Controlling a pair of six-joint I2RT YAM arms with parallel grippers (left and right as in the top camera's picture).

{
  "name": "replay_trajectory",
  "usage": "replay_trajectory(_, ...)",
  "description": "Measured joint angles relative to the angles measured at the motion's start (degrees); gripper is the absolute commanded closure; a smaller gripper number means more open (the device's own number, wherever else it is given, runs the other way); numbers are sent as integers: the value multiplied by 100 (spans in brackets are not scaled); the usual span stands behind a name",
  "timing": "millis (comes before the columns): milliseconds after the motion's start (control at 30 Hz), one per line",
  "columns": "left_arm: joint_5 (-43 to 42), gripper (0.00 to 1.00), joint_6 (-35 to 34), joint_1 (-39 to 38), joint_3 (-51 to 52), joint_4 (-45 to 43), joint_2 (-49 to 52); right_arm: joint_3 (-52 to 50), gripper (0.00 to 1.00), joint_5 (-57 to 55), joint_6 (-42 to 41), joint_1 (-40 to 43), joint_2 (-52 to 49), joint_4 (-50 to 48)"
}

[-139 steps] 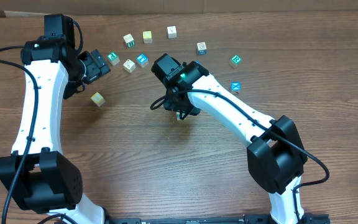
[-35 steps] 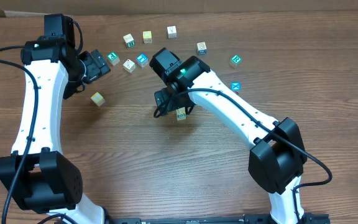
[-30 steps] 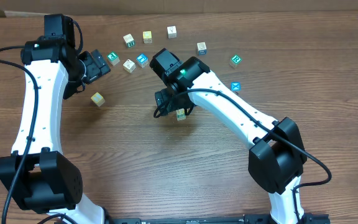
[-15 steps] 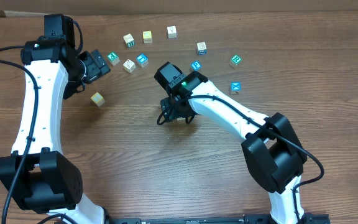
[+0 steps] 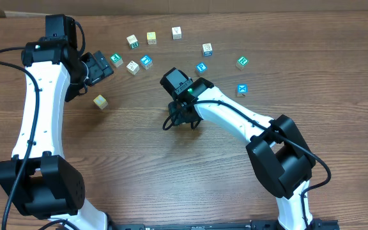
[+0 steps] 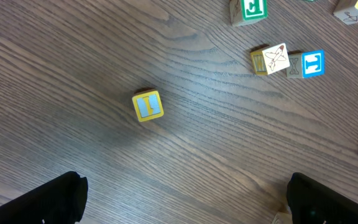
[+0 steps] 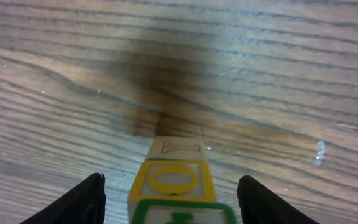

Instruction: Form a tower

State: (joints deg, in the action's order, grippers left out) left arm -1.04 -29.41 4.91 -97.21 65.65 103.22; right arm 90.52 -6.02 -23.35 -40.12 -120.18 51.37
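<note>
Right tool (image 7: 171,186) stood parted astride the tower (image 7: 174,149) in the middle of the desk (image 5: 139,166), apparently gripping nothing, with at least two cubes stacked and many loose cubes (image 5: 151,38) lying well apart, so most building was judged undone.
</note>
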Motion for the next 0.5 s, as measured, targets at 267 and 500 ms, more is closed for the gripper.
replay_trajectory(267, 0, 0, 0, 0, 0, 0, 0, 0, 36, -133, -37, 0, 0, -127)
replay_trajectory(500, 0, 0, 2, 0, 0, 0, 0, 0, 38, -170, -44, 0, 0, -127)
